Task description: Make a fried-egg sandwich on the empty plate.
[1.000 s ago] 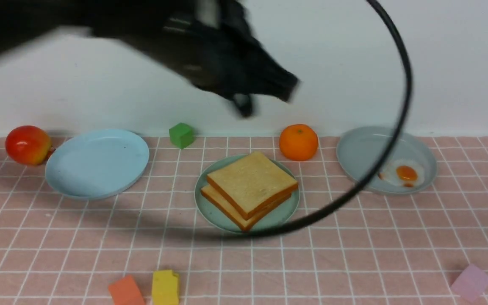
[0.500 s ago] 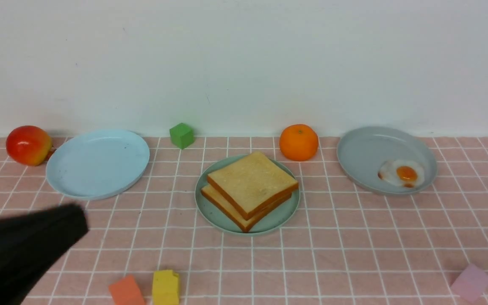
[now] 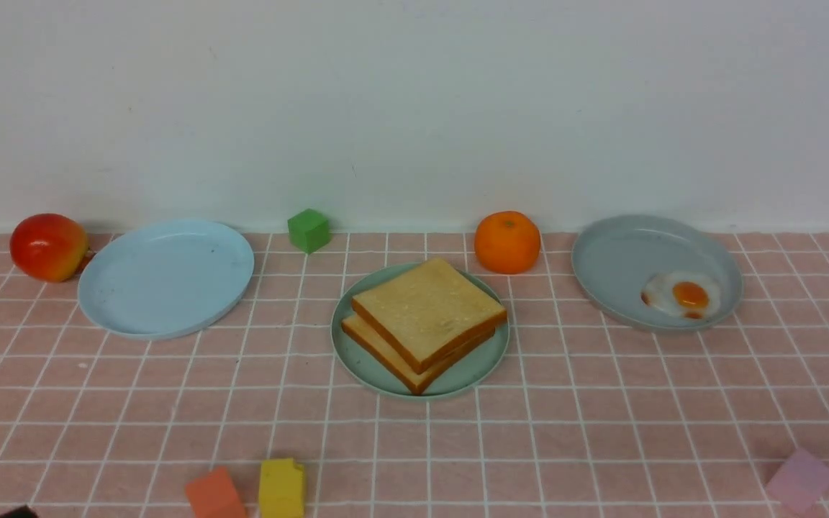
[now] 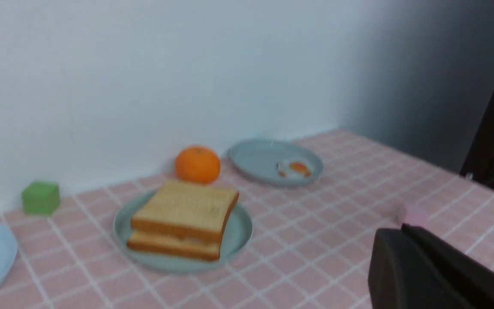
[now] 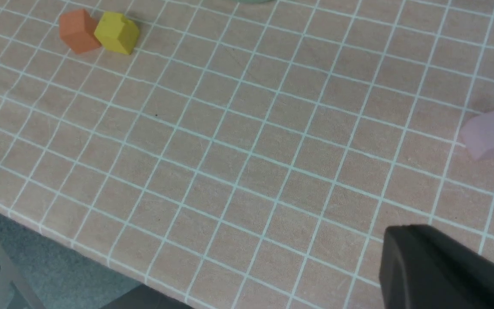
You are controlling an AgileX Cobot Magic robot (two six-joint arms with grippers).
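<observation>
Mint-green plate (image 3: pixel 357 360) carries my two stacked toast slices (image 3: pixel 425 311). Behind it sits the orange (image 3: pixel 506 241); right of it the grey dish (image 3: pixel 623 259) holds a fried egg (image 3: pixel 682 294). Both hands are closed, gripping nothing. I can read no writing anywhere.

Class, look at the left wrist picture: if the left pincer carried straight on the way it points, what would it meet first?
Probably the white wall at the back, which lies beyond the pink checked cloth. Depth is hard to judge.
</observation>
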